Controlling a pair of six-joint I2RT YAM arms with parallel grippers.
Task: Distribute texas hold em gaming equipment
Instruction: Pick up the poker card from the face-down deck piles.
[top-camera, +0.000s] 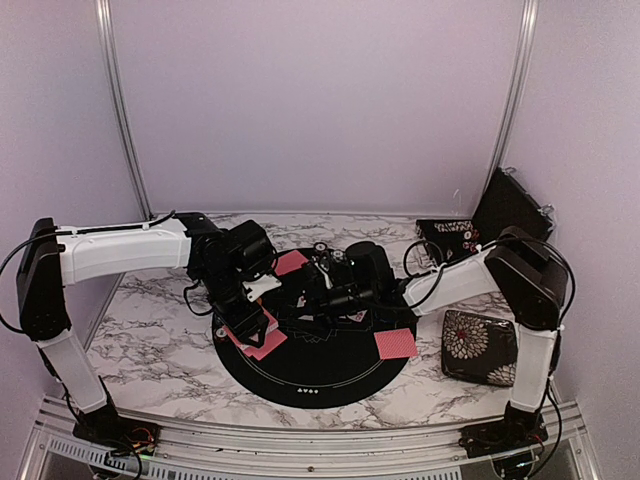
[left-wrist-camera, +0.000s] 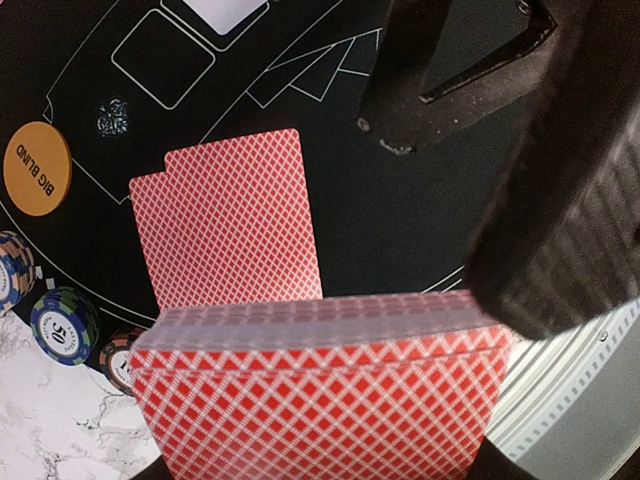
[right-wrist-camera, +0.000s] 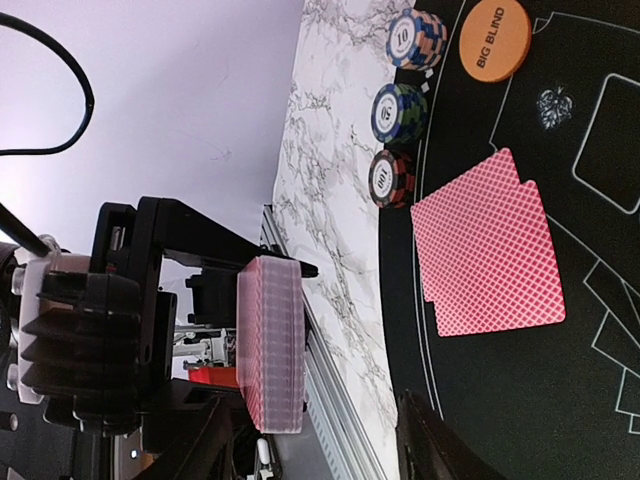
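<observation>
- Nearest us, the left tool (right-wrist-camera: 268, 345) grips the red-backed deck (left-wrist-camera: 320, 400) at 9 o'clock on the round black mat (top-camera: 310, 375).
- That mat lies on the marble desk (top-camera: 150, 330).
- The right tool (top-camera: 315, 290) hovers at the deck's 1 o'clock; we cannot tell its opening.
- Two overlapping cards (left-wrist-camera: 235, 220) lie at the deck's 12 o'clock.
- Chip stacks (left-wrist-camera: 62, 322) sit at their 8 o'clock, the orange button (left-wrist-camera: 37, 168) at 10.
</observation>
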